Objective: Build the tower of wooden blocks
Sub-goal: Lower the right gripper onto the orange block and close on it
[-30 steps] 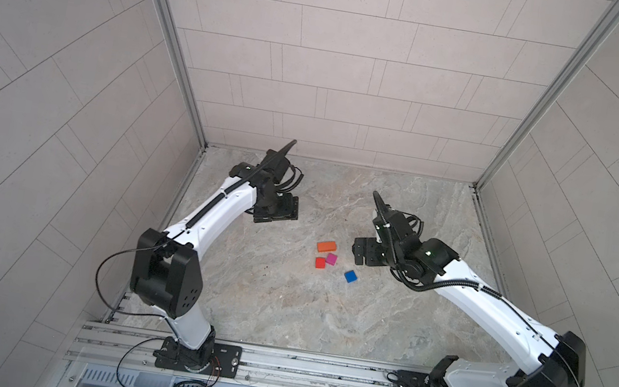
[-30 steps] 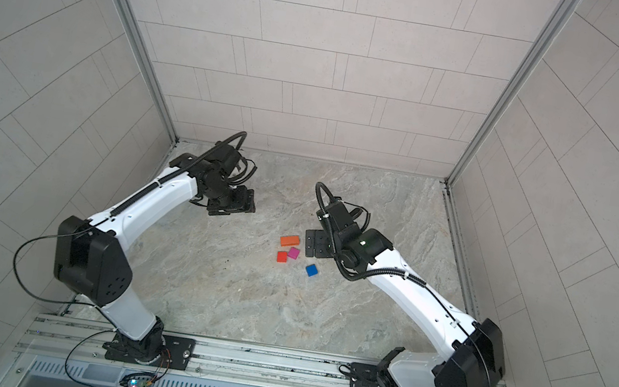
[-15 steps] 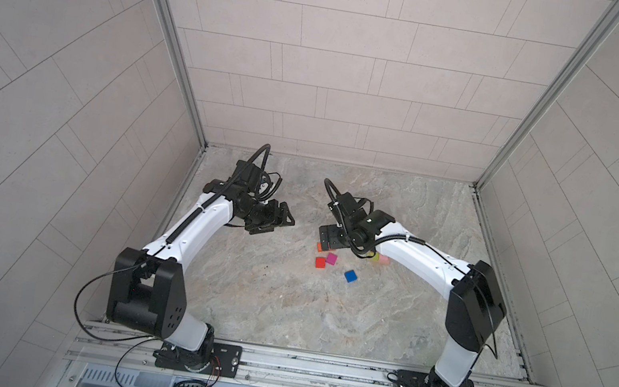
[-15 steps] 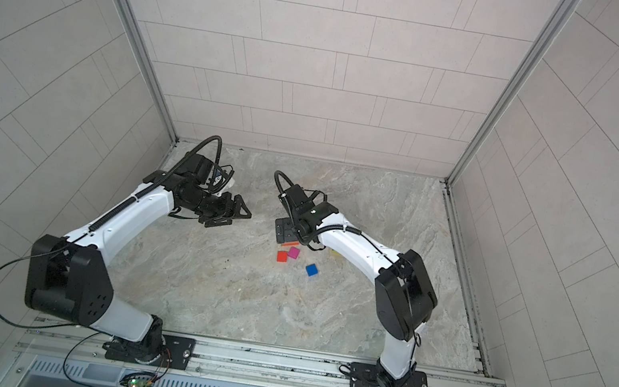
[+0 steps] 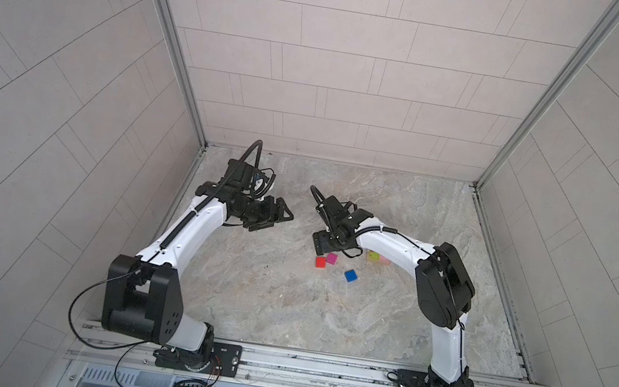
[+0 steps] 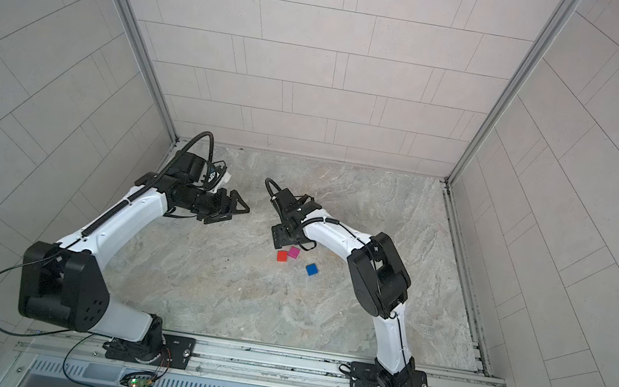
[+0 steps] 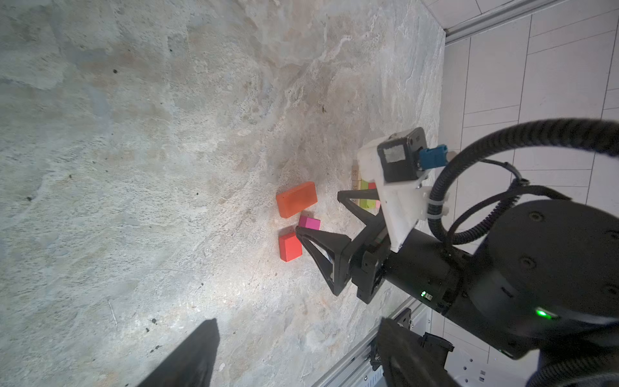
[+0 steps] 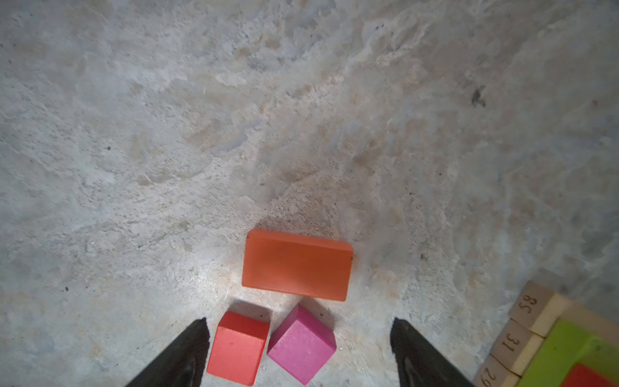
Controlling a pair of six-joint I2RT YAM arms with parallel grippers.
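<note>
Wood block tower (image 8: 566, 348) begun, lime oblong on tan bars (image 8: 516, 338), near right pincer (image 8: 298, 323), apart over red cube (image 8: 237, 348) and magenta cube (image 8: 301, 345); orange oblong (image 8: 296, 264), blue cube (image 5: 350, 275) loose on surface (image 8: 301, 100); left pincer (image 7: 298, 323) apart, empty.

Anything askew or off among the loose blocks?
Minor only: the magenta cube sits turned cornerwise, not squared with the red cube beside it or the flat orange block. Nothing looks spilled or damaged.
</note>
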